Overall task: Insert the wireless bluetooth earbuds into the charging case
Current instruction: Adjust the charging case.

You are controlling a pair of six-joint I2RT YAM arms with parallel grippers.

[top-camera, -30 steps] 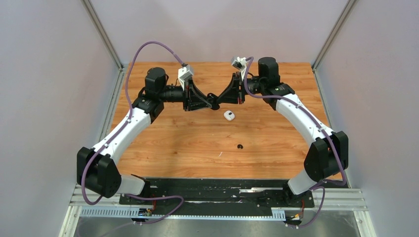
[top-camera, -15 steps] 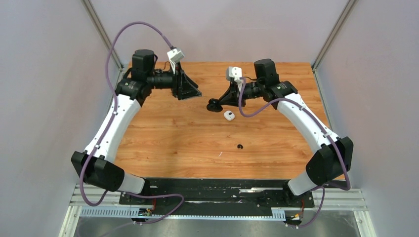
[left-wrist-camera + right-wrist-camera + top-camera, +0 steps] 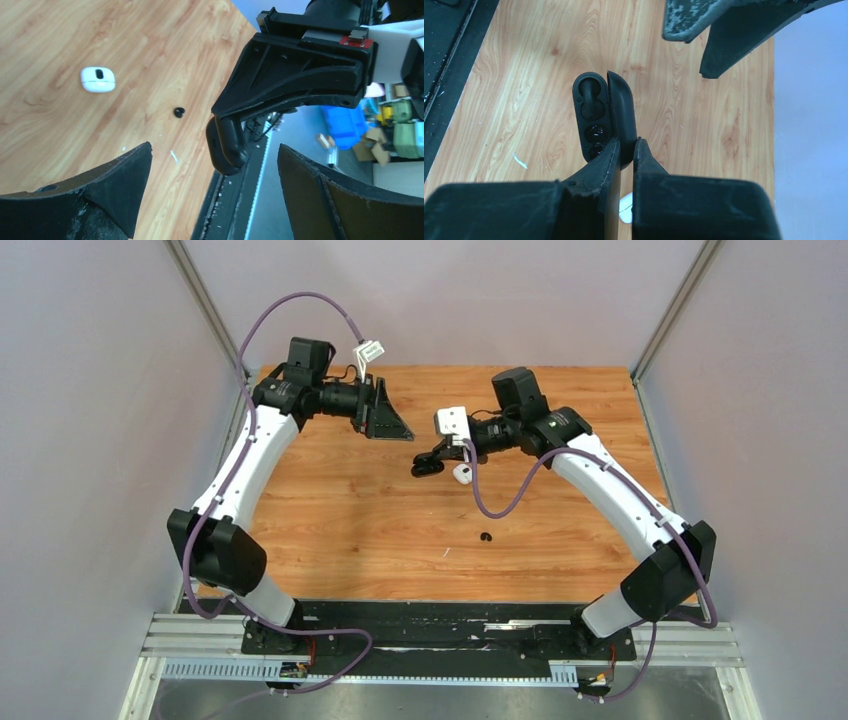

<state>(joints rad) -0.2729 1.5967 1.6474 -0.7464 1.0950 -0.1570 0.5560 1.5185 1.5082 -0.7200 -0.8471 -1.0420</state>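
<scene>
My right gripper [image 3: 440, 457] [image 3: 626, 145] is shut on a black clamshell case [image 3: 428, 466] [image 3: 596, 115] and holds it above the table. Its lid stands open, and dark glossy recesses show inside. In the left wrist view the same black case [image 3: 227, 145] hangs from the right fingers [image 3: 280, 75]. The white pebble-shaped charging case [image 3: 462, 473] [image 3: 97, 80] [image 3: 625, 209] lies on the wood just below and behind the right gripper, its dark patch facing up. My left gripper [image 3: 398, 430] [image 3: 214, 147] is open and empty, off to the left of the black case. A black earbud lies on the table.
A small black earbud [image 3: 486, 536] [image 3: 178, 112] lies on the wooden table [image 3: 350, 530] nearer the front. A black rail [image 3: 440, 625] runs along the near edge. Grey walls and metal posts close in the left, right and back sides.
The left gripper has let go of the black case, opened wide and drawn back to the left. The right gripper has dipped slightly with the black case.
</scene>
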